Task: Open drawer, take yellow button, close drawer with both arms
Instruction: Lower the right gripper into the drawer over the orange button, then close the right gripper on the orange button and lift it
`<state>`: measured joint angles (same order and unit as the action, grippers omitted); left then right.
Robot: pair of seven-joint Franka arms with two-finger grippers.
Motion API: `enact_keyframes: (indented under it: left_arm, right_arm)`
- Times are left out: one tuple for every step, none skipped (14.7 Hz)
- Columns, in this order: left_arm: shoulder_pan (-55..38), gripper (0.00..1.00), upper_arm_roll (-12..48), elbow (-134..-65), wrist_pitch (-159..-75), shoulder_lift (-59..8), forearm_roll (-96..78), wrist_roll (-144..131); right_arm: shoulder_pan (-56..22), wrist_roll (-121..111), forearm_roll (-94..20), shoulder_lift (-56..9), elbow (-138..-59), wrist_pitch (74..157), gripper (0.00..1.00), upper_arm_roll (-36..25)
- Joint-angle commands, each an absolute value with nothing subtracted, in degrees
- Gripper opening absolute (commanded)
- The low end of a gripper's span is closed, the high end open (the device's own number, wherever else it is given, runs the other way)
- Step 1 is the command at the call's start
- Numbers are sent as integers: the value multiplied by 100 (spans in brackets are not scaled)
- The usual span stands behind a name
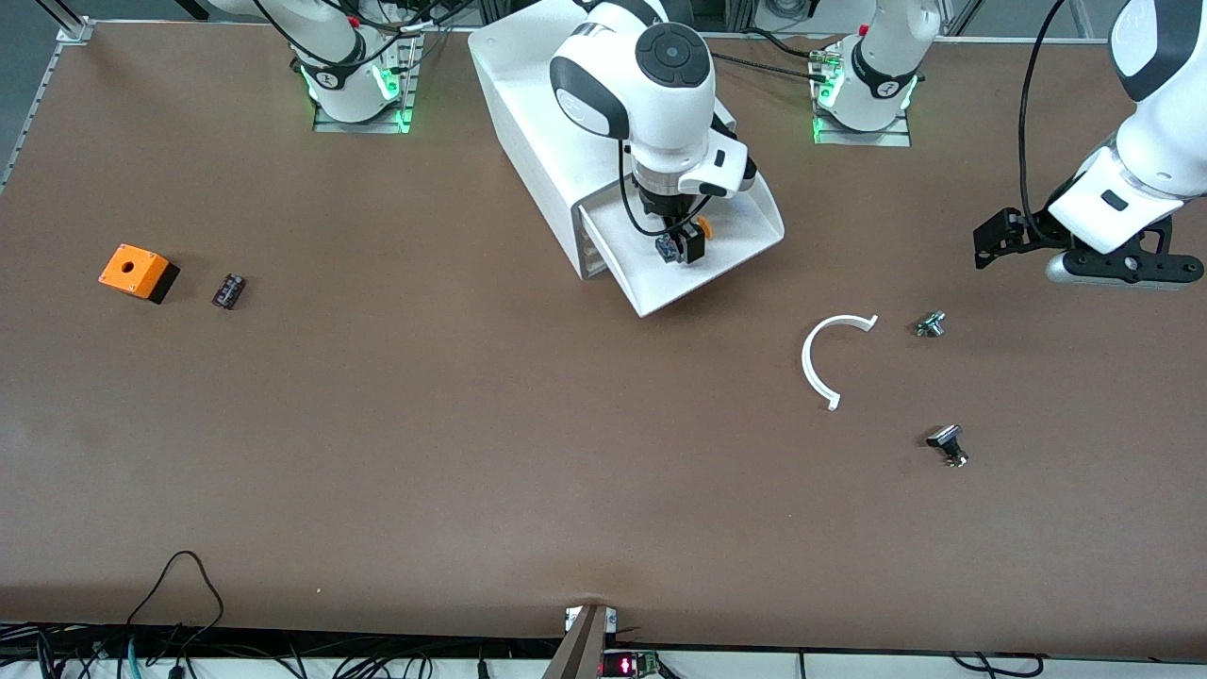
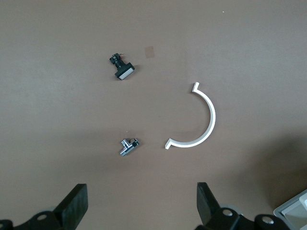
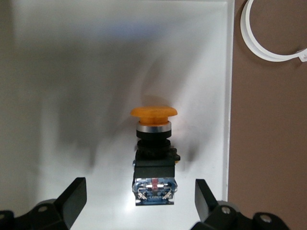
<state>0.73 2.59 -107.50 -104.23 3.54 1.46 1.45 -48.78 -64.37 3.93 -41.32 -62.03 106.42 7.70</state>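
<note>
The drawer point(image 1: 702, 269) stood pulled out of the white cabinet point(image 1: 537, 113), and the button point(image 3: 153, 153) lay inside it on the white floor, orange cap toward one side of the drawer. The right claw point(image 1: 681, 247) hung directly over the button with fingers point(image 3: 72, 199) spread wide — one on each side, neither touching it. The left claw point(image 1: 990, 247) waited over the bench point(image 1: 471, 424) toward the left arm's end, fingers point(image 2: 74, 203) likewise apart and empty. No legible label or writing appeared on the button.
</note>
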Motion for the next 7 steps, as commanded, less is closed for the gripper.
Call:
enact_keyframes:
  left_arm:
    - [35, 100, 237, -10731, -10389, 431, 264, 70]
    - [35, 100, 237, -10731, -10389, 431, 264, 70]
    - [35, 100, 237, -10731, -10389, 431, 264, 70]
    - [35, 100, 246, -10731, -10389, 431, 264, 70]
    - [35, 100, 237, -10731, -10389, 431, 264, 70]
    - [35, 100, 237, -10731, -10389, 431, 264, 79]
    - [35, 100, 237, -10731, -10389, 431, 264, 70]
  right_arm:
    - [-4931, -6346, 483, -4297, -5977, 10643, 100, 721]
    - [-4913, -6346, 483, -4324, -5977, 10722, 97, 729]
    - [-4904, -6346, 483, -4350, -5985, 10818, 95, 729]
    - [-4913, -6346, 483, -4394, -5985, 10854, 86, 721]
    - [-4922, -6354, 492, -4412, -5994, 10863, 74, 721]
    - [-4931, -6363, 518, -4412, -5994, 10898, 71, 721]
    - [-4922, -6381, 597, -4412, -6003, 10933, 64, 721]
